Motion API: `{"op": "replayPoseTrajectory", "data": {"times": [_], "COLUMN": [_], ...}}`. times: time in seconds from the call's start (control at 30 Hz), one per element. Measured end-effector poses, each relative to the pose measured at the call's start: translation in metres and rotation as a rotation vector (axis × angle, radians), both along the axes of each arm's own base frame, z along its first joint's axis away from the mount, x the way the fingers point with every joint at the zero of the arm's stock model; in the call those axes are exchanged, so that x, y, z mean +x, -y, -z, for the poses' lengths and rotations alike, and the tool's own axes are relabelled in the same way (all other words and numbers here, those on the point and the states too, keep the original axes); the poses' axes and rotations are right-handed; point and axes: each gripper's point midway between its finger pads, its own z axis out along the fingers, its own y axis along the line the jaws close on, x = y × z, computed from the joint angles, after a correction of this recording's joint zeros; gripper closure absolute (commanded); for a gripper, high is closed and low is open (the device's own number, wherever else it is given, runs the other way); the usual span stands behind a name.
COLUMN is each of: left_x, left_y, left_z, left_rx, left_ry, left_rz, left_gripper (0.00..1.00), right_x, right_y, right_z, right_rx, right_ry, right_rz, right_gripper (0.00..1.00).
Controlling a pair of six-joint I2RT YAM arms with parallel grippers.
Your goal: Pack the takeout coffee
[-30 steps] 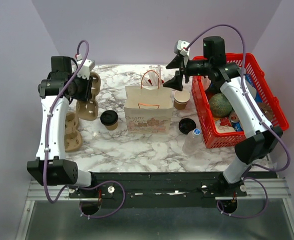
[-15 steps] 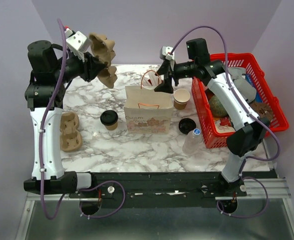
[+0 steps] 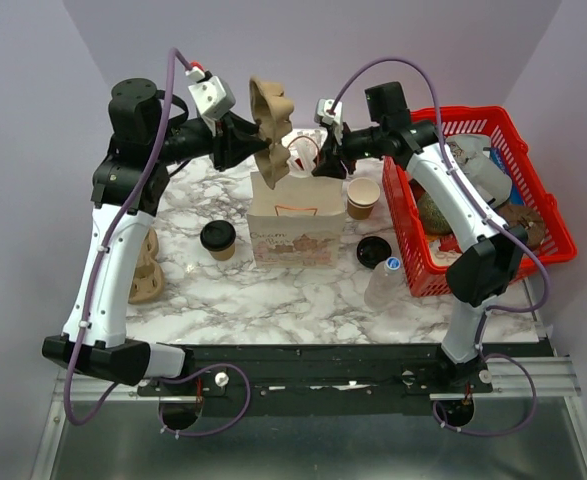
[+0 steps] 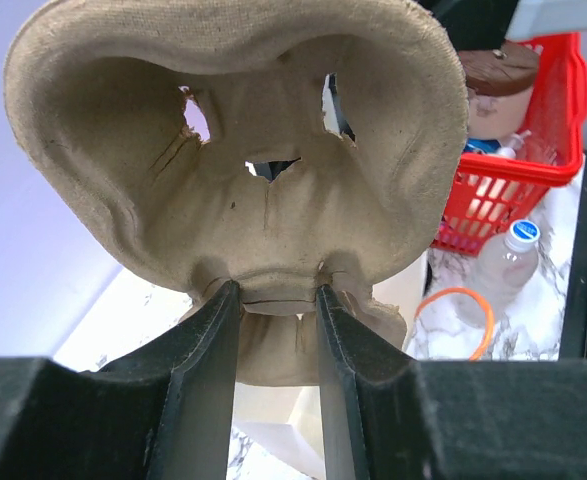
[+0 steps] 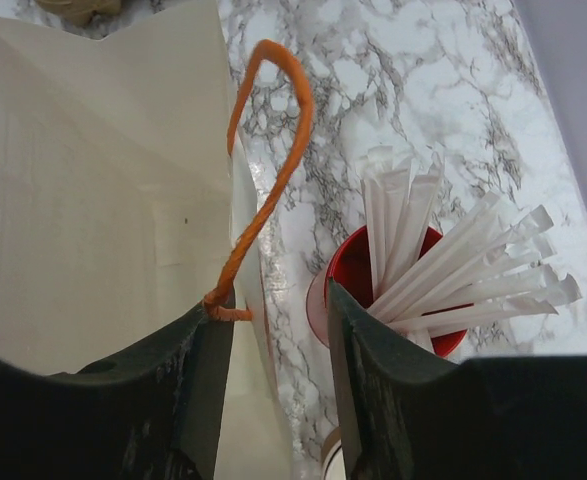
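The takeout coffee [image 3: 218, 238], a short tan cup with a black lid, stands on the marble left of the white paper bag [image 3: 295, 225]. My left gripper [image 3: 245, 140] is shut on a brown pulp cup carrier [image 3: 271, 130] and holds it tilted above the bag's left top edge. In the left wrist view the fingers [image 4: 276, 290] pinch the neck of the carrier [image 4: 243, 130]. My right gripper [image 3: 325, 155] is at the bag's far rim. Its jaws [image 5: 273, 305] stand apart astride the bag wall [image 5: 93, 200], beside the orange handle [image 5: 273, 150].
A red cup of wrapped straws [image 5: 373, 270] stands just behind the bag. A lidless tan cup [image 3: 363, 196], a loose black lid [image 3: 374, 250] and a water bottle [image 3: 384, 283] lie to the bag's right. Further right is the red basket [image 3: 543, 225]. Another carrier [image 3: 145, 270] lies far left.
My left arm has lifted the carrier off the table and swung it right, over the bag. My right gripper has come down to the bag's rim and its jaws have narrowed.
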Motion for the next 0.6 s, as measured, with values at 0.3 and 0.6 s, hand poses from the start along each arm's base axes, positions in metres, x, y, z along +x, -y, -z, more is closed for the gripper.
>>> {"op": "replayPoseTrajectory", "data": {"times": [0.3,0.6], "left_x": [-0.001,-0.005], "left_y": [0.015,0.040], "left_z": [0.020,0.051], "left_rx": [0.059,0.132], "left_ry": [0.006,-0.016], "left_rz": [0.067,0.166], "left_gripper": [1.00,1.00], "right_x": [-0.002,-0.007], "right_y": [0.006,0.009], "right_z": [0.009,0.009], "right_rx": [-0.040,-0.066], "right_ry": [-0.006,-0.039], "right_rz": [0.003,-0.006], "right_gripper": [0.91,1.00]}}
